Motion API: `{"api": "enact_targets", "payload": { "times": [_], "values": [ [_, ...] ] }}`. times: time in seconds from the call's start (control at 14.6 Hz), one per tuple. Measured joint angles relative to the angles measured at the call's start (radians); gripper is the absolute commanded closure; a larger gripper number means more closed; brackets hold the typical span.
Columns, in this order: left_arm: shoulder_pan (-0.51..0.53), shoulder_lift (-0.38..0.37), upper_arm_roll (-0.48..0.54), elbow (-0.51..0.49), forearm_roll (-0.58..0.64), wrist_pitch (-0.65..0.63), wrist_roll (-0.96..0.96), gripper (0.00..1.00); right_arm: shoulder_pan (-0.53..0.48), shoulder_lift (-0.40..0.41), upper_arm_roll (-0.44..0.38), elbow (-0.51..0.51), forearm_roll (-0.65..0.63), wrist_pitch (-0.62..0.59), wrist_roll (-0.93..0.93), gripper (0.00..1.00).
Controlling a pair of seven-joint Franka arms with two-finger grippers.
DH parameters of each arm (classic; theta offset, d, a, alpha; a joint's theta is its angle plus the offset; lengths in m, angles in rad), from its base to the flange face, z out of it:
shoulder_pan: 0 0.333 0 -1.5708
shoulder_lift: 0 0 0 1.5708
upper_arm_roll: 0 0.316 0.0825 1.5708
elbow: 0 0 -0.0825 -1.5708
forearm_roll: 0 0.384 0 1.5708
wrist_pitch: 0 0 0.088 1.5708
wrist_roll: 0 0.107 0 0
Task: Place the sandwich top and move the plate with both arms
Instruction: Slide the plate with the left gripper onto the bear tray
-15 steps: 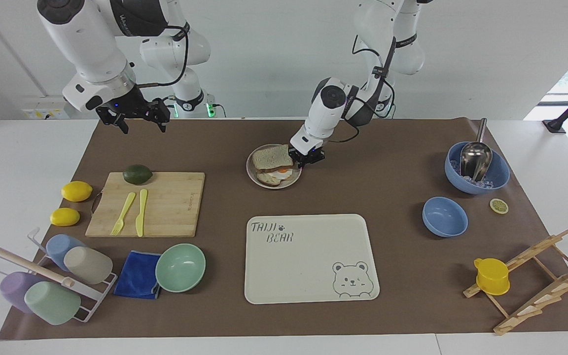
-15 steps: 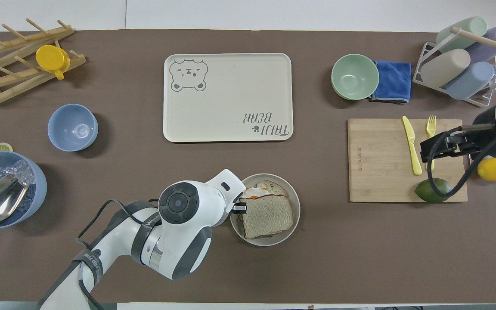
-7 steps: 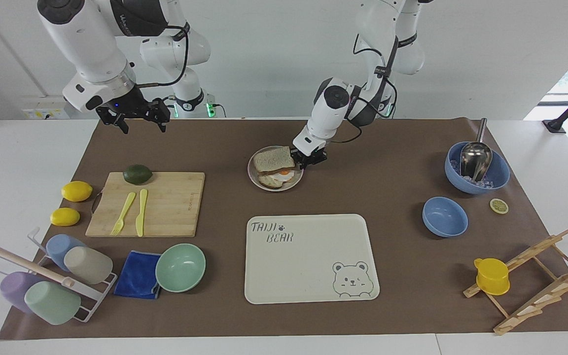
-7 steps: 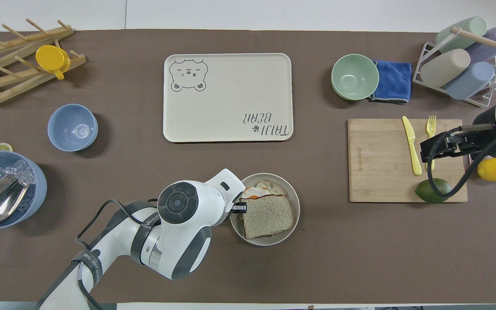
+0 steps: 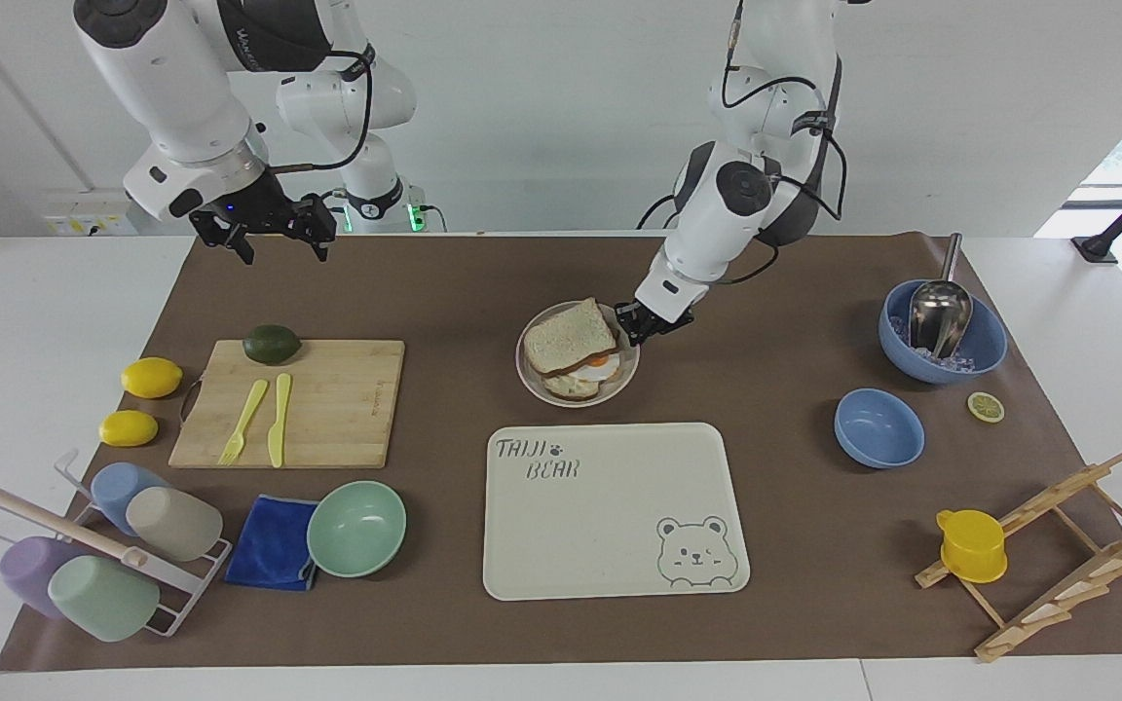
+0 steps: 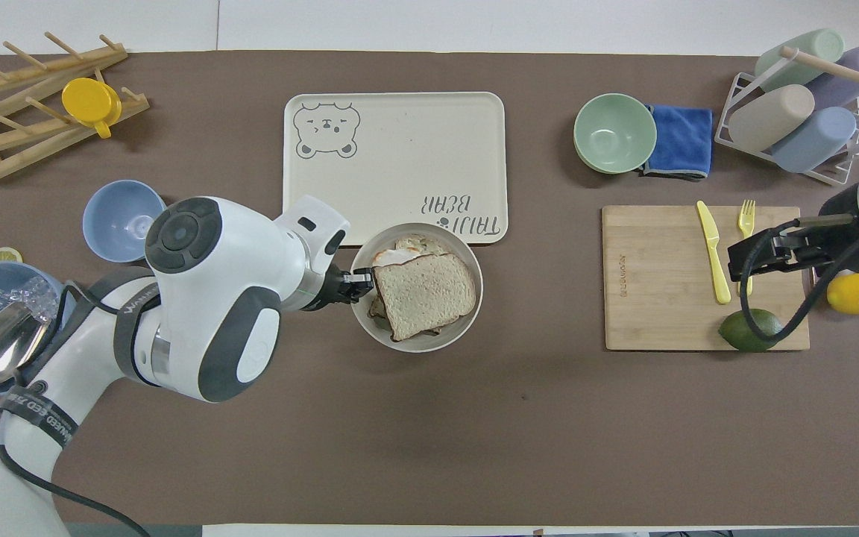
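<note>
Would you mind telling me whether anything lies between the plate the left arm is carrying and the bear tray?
Nothing visible does. The left gripper holds the plate by its rim, with the sandwich top on it, right beside the bear tray. Only bare brown mat separates them. The right gripper waits near the cutting board.

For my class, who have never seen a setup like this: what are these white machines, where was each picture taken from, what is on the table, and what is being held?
Two white robot arms work at one table. One picture looks across at them, the other looks down from above their end. The left gripper is shut on the rim of the plate, lifted just above the table near the bear tray. On the plate a sandwich top covers a fried egg on bread. The right gripper waits over the table, fingers open. Also there: a cutting board, bowls, lemons and cups.
</note>
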Motion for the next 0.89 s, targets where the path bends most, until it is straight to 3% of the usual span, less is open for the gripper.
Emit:
{"api": "enact_targets", "payload": {
  "times": [0.27, 0.55, 0.76, 0.89],
  "values": [
    [0.116, 0.124, 0.002, 0.234, -0.021, -0.089, 0.010, 1.00, 0.000, 0.000, 0.000, 0.000, 0.000, 0.000, 0.000, 0.00],
    [0.156, 0.351, 0.003, 0.483, -0.031, -0.131, 0.010, 1.00, 0.000, 0.000, 0.000, 0.000, 0.000, 0.000, 0.000, 0.00],
    [0.165, 0.477, 0.004, 0.582, -0.031, -0.117, 0.010, 1.00, 0.000, 0.000, 0.000, 0.000, 0.000, 0.000, 0.000, 0.00],
    [0.169, 0.507, 0.005, 0.596, -0.031, -0.084, 0.011, 1.00, 0.000, 0.000, 0.000, 0.000, 0.000, 0.000, 0.000, 0.00]
  ]
}}
